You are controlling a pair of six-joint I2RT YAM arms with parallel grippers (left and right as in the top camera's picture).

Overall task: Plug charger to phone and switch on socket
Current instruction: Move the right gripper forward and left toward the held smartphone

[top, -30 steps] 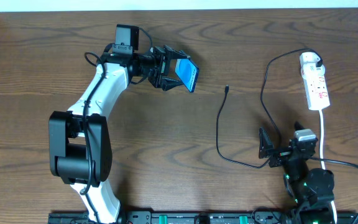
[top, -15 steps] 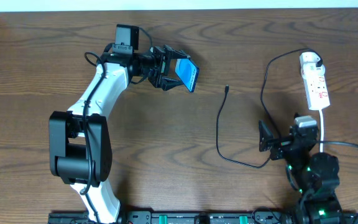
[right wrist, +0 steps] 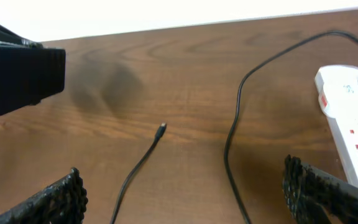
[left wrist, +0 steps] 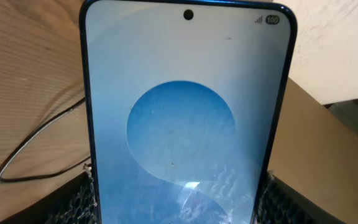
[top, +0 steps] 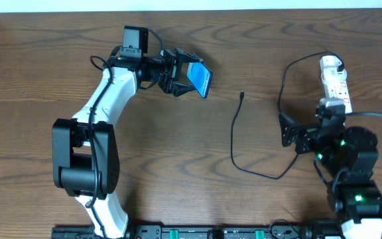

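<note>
My left gripper (top: 190,76) is shut on the phone (top: 201,80), holding it tilted above the table; its blue screen (left wrist: 185,124) fills the left wrist view, and it shows edge-on in the right wrist view (right wrist: 17,78). The charger cable (top: 234,143) lies loose on the table, its plug tip (top: 242,95) free, right of the phone; the tip also shows in the right wrist view (right wrist: 161,129). Its other end runs to the adapter (top: 332,64) on the white socket strip (top: 337,89). My right gripper (top: 289,133) is open and empty above the cable, left of the strip (right wrist: 353,112).
The strip's white cord (top: 345,143) runs toward the front edge beside my right arm. The table's back edge (top: 244,8) lies beyond the phone.
My right arm has moved away from the front edge toward the strip and cable. The left arm and phone have not moved.
</note>
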